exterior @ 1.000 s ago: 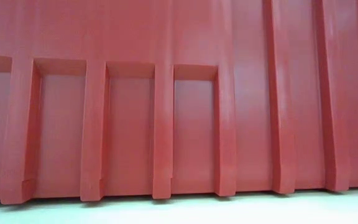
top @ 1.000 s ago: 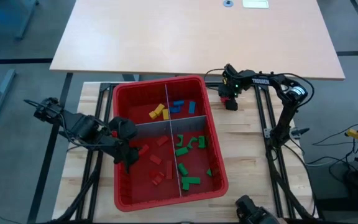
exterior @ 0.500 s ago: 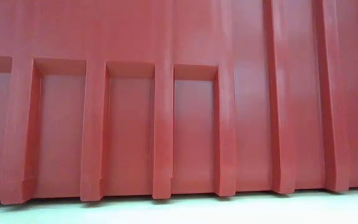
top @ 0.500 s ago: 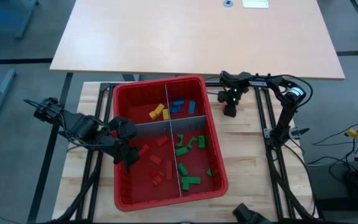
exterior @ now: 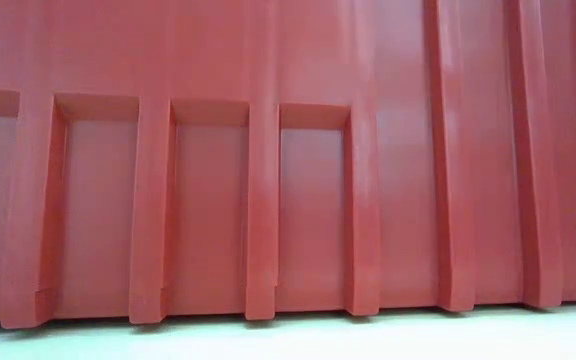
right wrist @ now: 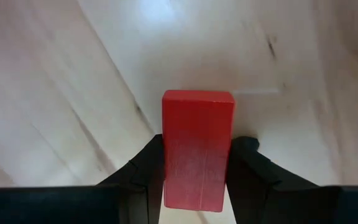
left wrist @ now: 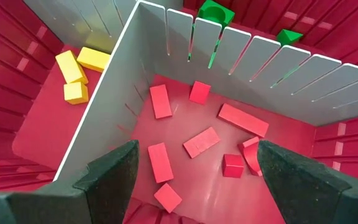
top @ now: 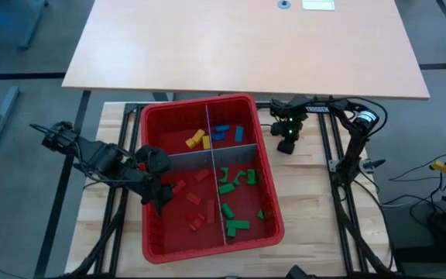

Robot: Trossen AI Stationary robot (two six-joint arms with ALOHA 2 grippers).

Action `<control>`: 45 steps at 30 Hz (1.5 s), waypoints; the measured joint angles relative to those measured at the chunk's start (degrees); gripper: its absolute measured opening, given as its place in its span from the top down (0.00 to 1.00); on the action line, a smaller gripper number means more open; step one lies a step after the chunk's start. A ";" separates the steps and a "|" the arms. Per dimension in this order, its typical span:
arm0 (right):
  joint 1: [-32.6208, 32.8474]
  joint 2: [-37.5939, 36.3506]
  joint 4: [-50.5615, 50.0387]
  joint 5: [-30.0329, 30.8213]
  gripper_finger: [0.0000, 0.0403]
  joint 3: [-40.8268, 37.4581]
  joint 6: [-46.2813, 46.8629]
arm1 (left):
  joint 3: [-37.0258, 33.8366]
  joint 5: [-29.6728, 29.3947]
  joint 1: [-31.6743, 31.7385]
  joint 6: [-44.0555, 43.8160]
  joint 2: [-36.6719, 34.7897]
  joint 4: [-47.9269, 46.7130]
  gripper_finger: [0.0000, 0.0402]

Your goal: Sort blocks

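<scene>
Currently, a red block (right wrist: 197, 149) is clamped by the right gripper (top: 286, 143) over the table (top: 308, 178), beside the red bin (top: 273, 209).
The left gripper (left wrist: 194, 168) is spread wide above the red-block compartment; sorted blocks (top: 227, 186) are kept apart by grey dividers (top: 207, 154), presumably by colour.

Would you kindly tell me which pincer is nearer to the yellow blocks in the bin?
Left. The left pincer hangs open over the red-block compartment, just across the grey divider from the yellow blocks. The right pincer, shut on a red block, is outside the bin.
</scene>
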 joint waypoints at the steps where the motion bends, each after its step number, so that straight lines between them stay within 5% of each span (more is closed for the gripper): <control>1: 0.23 -0.26 -0.33 0.03 0.71 -0.02 0.83 | 0.00 0.00 -0.02 0.00 0.00 0.00 0.22; 21: 0.25 -22.36 0.02 0.23 0.71 0.05 15.83 | 0.00 -1.84 -0.74 5.52 0.00 1.74 0.22; 29: 0.23 -33.80 1.73 -6.14 0.71 0.11 23.21 | 0.00 -7.02 -0.74 12.95 0.00 6.34 0.22; 38: 0.62 -44.57 17.67 -19.43 0.71 0.13 38.58 | 0.00 -19.79 -0.06 21.72 -0.74 27.46 0.22; 45: 5.08 -48.60 38.22 -22.42 0.72 0.22 51.03 | 0.00 -15.25 3.66 28.68 -2.53 45.05 0.22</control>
